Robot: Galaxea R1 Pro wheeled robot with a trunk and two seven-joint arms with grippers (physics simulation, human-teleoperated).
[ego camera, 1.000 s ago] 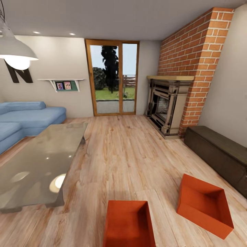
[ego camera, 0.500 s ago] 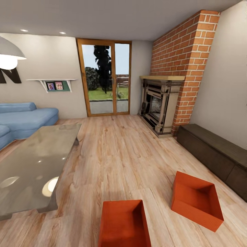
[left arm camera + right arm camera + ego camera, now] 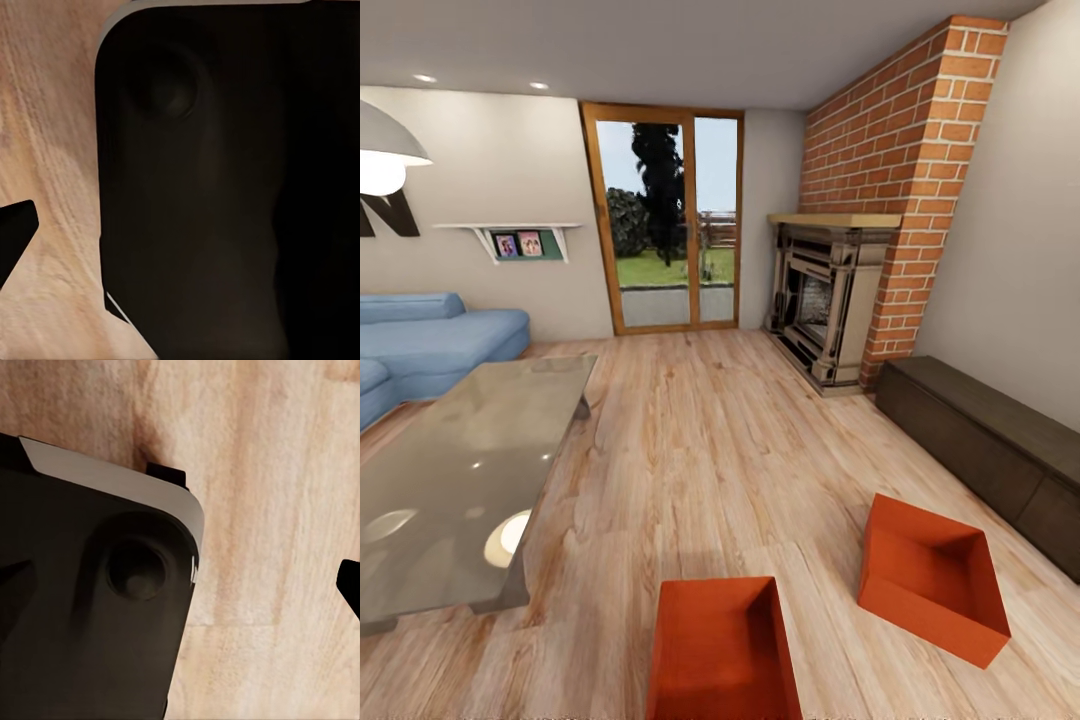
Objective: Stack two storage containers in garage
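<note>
Orange-red storage containers sit on plank floor (image 3: 710,450): one (image 3: 725,650) just ahead, other (image 3: 932,575) rightward. My pincers' state: cannot tell; wrist views blocked by dark housing (image 3: 225,187).

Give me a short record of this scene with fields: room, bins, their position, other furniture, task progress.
room: living room, wood plank floor
bins: two orange-red open bins, both empty
near bin: on the floor, at the head view's lower edge
far bin: on the floor to the right, turned at an angle, apart from the near one
furniture: glass table, blue sofa, fireplace, dark cabinet
progress: neither bin lifted yet
</note>
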